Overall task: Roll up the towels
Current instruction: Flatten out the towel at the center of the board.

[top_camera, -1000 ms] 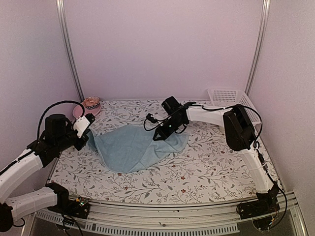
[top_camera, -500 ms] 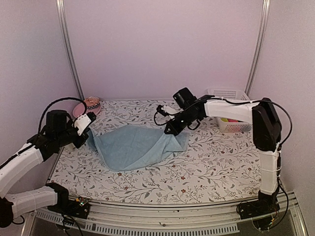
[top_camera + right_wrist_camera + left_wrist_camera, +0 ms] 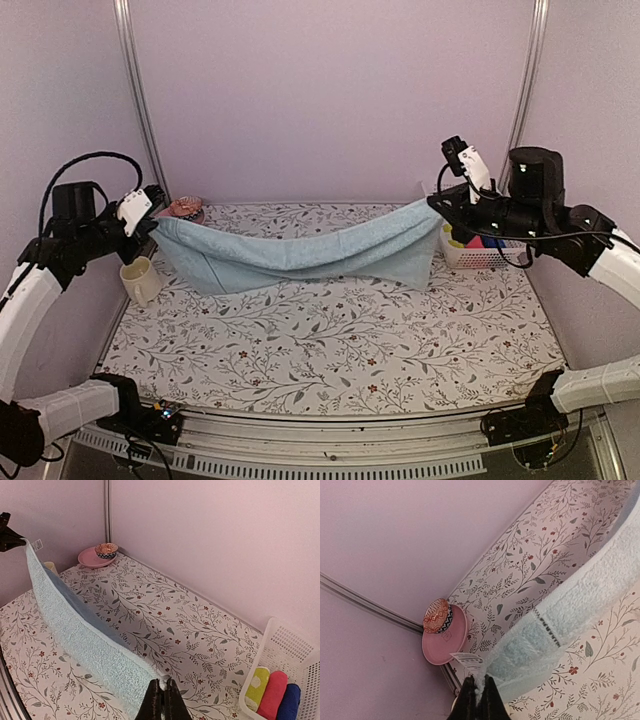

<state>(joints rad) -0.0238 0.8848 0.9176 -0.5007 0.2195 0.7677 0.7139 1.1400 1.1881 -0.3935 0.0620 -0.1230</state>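
Note:
A pale aqua towel point(image 3: 300, 255) hangs stretched in the air between my two grippers, sagging in the middle above the floral table. My left gripper point(image 3: 152, 222) is shut on its left corner, raised at the far left; in the left wrist view the jaws point(image 3: 479, 690) pinch the towel point(image 3: 560, 625) edge beside its white tag. My right gripper point(image 3: 436, 202) is shut on the right corner, raised at the far right; in the right wrist view the jaws point(image 3: 163, 689) pinch the towel point(image 3: 85, 645) corner. A deep royal blue towel lies rolled in the basket point(image 3: 290, 702).
A white basket point(image 3: 470, 255) at the back right holds rolled cloths: yellow-green point(image 3: 256, 685), pink point(image 3: 272, 692) and blue. A pink plate point(image 3: 445, 632) with a patterned bowl on it sits in the back left corner. A cream mug point(image 3: 141, 279) stands by the left edge.
Both grippers have lifted and pulled apart, raising the aqua towel off the table and stretching it wide. The right arm swung far to the right; the mug is now uncovered.

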